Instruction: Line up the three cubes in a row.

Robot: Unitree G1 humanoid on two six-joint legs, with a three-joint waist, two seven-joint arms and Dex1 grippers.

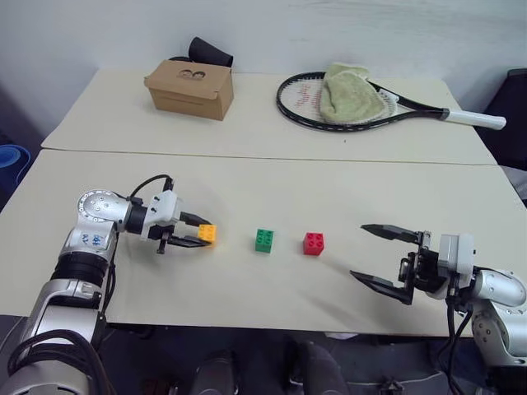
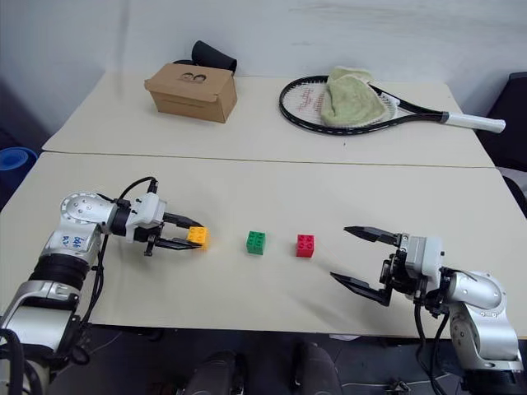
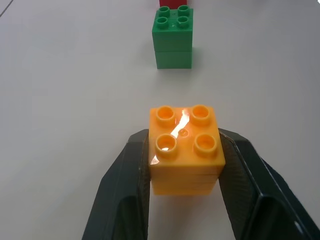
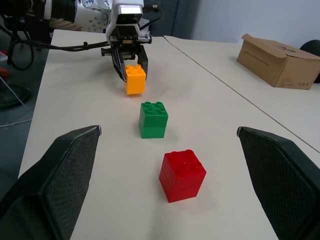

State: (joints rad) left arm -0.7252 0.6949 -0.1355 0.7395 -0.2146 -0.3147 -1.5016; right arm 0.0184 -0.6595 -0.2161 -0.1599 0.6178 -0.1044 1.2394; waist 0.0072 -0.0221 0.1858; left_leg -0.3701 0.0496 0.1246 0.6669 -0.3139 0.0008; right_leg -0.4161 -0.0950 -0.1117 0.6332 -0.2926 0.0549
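On the table (image 1: pixel 247 181), cubes seemingly form a sideways row; left tool (image 1: pixel 200 234) clamps orange cube (image 1: pixel 207 234), right tool (image 1: pixel 387 259) agape.

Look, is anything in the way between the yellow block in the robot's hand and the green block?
No. The left hand is shut on the orange-yellow cube, and only bare table lies between it and the green cube. The red cube sits beyond the green one.

Blue handwritten marks on the left arm's silver shell (image 1: pixel 89 239), too small to read. Red printing on the tennis racket's strings (image 1: pixel 306 97), partly under a towel, not legible. No other text.
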